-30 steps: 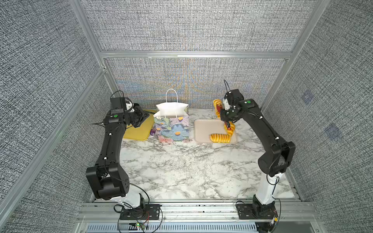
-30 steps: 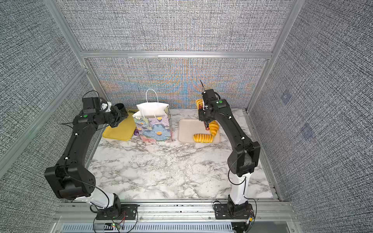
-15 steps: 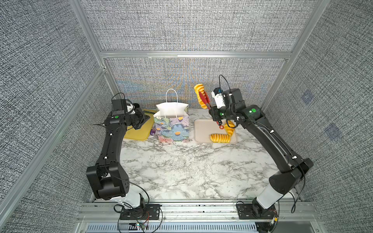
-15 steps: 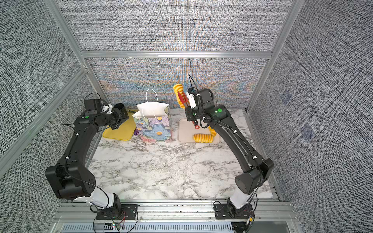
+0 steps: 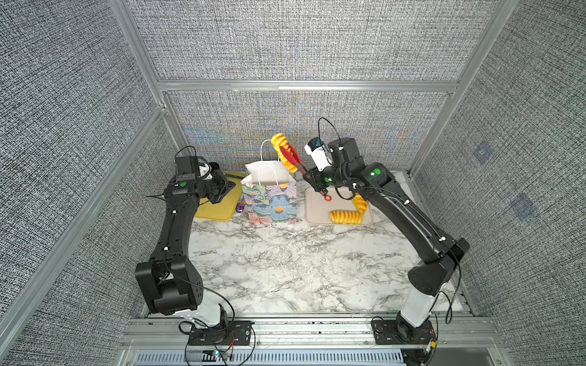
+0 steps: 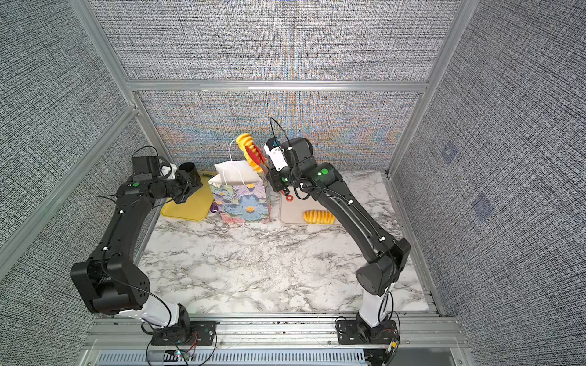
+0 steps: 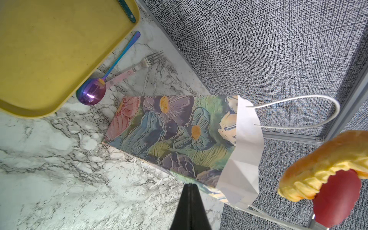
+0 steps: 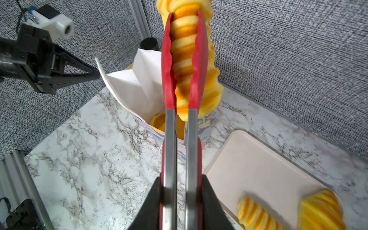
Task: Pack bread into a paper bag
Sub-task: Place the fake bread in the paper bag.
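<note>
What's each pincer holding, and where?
Right pincer: tongs, by the metal arms, clamping a bread. Left pincer: shut at the bag rim, grip unclear.

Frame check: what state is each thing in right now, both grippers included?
paper bag: upright, mouth open, a bread piece visible inside.
lifted bread: clamped in the tongs, in the air near the bag's mouth.
tongs: closed on that bread.
right gripper: shut on the tongs' handles.
left gripper: shut, by the bag's rim.
beige tray: flat, two breads lying on it.
black cup: upright.
</note>
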Tool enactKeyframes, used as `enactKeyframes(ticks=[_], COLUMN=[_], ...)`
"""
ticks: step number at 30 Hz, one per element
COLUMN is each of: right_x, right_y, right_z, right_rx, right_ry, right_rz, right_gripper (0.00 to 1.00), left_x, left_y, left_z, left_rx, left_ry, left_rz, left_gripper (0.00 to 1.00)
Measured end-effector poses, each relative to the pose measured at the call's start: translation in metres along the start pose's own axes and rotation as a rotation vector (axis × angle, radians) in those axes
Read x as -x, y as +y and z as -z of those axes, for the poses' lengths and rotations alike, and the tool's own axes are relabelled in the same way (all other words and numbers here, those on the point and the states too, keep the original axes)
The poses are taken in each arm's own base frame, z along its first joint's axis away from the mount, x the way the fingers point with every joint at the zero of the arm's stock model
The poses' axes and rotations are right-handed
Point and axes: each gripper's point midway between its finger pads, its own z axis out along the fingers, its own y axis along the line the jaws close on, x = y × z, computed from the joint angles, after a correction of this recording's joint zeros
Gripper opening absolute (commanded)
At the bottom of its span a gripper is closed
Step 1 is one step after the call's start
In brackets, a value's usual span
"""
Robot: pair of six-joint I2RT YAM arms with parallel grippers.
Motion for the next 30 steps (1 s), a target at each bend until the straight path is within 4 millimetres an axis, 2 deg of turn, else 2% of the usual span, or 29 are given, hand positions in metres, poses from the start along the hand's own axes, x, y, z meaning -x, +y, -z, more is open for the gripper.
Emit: enactKeyframes(ticks=[5, 10, 21, 26, 30], right_x=[0.003, -0.005, -0.023, -0.023, -0.019], right_y=[0.01, 0.015, 0.013, 0.014, 0.017], right_z=[-0.007, -0.021, -0.046, -0.047, -0.044], right_rx=[0.03, 0.05, 0.043, 0.044, 0.048], right_ry=[-0.002, 0.03, 0.084, 0.087, 0.076], right_rz=[0.012, 0.019, 0.032, 0.034, 0.041], right_gripper=[0.29, 0.3, 0.41, 0.41, 0.38], left_x=[0.0, 0.0, 0.0, 0.0, 0.0], left_y=[0.0, 0.0, 0.0, 0.0, 0.0], left_z=[0.0, 0.0, 0.0, 0.0, 0.0], left_rx=[0.0, 0.0, 0.0, 0.0, 0.0], left_ry=[0.0, 0.0, 0.0, 0.0, 0.001], left_rz=[0.0, 0.0, -0.001, -0.002, -0.001], left_gripper=[0.02, 0.02, 0.02, 0.02, 0.02])
